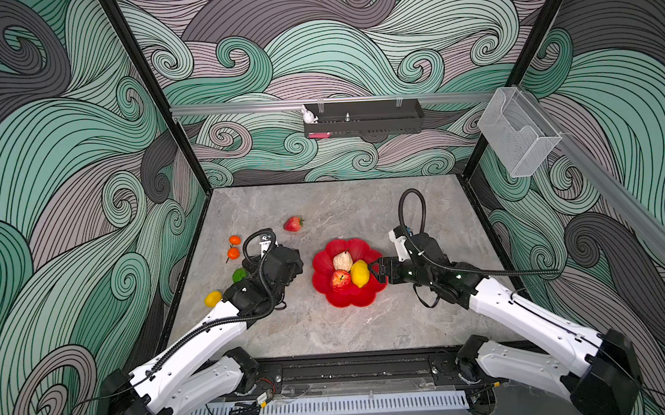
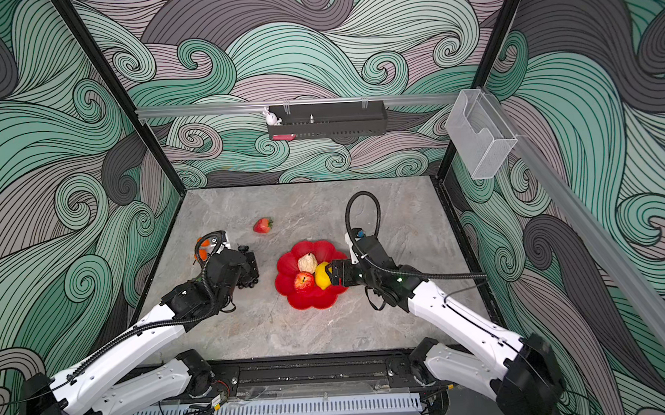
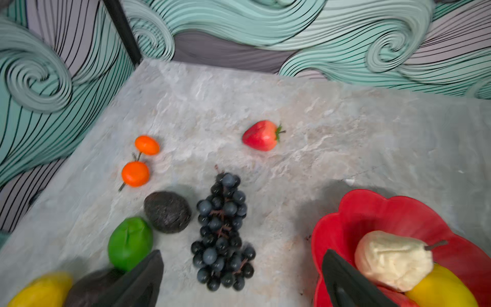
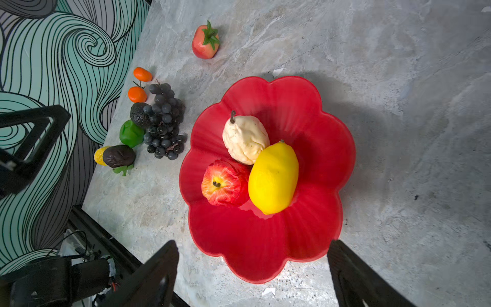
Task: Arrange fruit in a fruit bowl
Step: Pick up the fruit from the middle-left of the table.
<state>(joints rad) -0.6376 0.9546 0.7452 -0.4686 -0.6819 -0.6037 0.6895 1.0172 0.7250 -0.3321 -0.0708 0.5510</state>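
Bowl (image 1: pixel 347 299) sits on the table (image 1: pixel 322 201), about at the centre.

In the bowl, three pieces touching:
- Beige pear (image 4: pixel 245 139), on its side, stem end toward the back wall.
- Lemon (image 4: pixel 273 178), long axis roughly front to back, nub end against the pear.
- Apple (image 4: pixel 221 183), blossom end up.

Right gripper (image 4: pixel 253 245) hangs over the bowl's right rim near the lemon. Jaws spread wide, nothing held.

Left gripper (image 3: pixel 241 255) also has its jaws spread wide, empty. The grape bunch (image 3: pixel 223 231) lies on the table just ahead of it, left of the bowl. The bunch's long axis runs front to back, stem end toward the back wall.

Strawberry (image 1: pixel 293 223) lies alone farther back, on its side, green cap pointing right, tip left.

Near the table's left edge, back to front: two oranges (image 1: pixel 235 240), avocado (image 3: pixel 168 211), lime (image 1: pixel 239 275), second lemon (image 1: pixel 213 298).
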